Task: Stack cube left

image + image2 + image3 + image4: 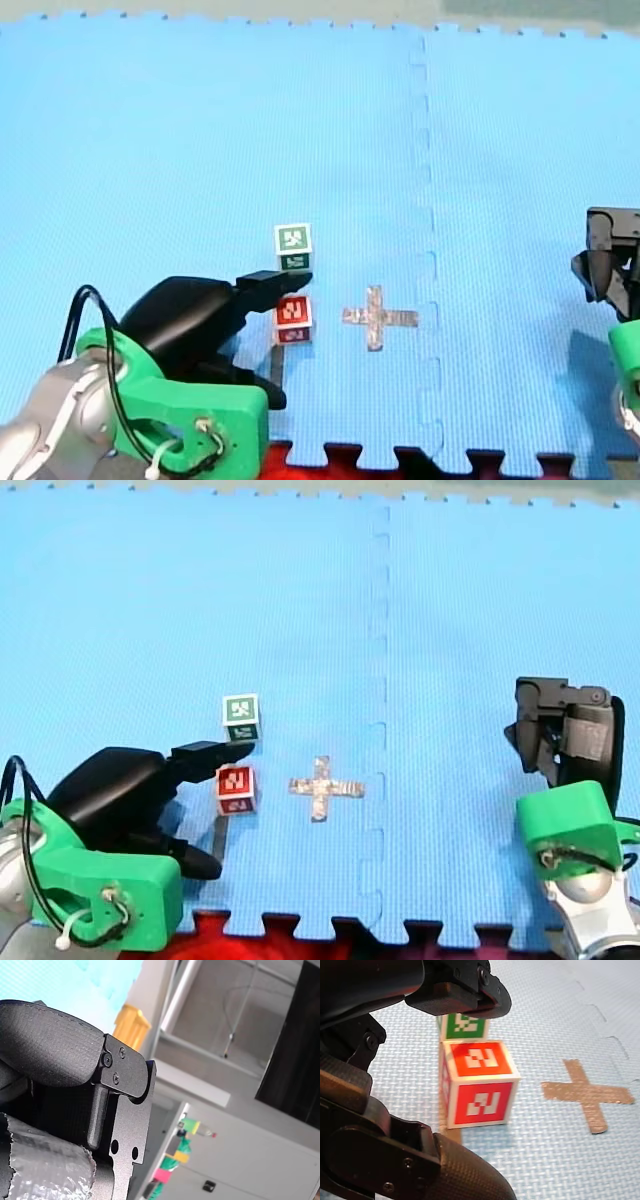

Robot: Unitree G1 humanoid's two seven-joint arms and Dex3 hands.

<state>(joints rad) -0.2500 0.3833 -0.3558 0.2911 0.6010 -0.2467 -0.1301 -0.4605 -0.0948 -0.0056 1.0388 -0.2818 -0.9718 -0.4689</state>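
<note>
The red cube [293, 318], sharp-edged with white-bordered marker faces, sits square on the textured blue foam mat [200, 130], just in front of the matching green cube [293, 246]. The left hand [195, 320] stands wide and empty, with the red cube between its black fingers. The right hand [560, 735] is at the mat's right side, and it is empty, but how far it is open cannot be told.

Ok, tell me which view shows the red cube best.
Second wrist view: the red cube sits close up, top and front markers clear, by the left robot hand's fingers. Both head views show it small, in front of the green cube.
</note>
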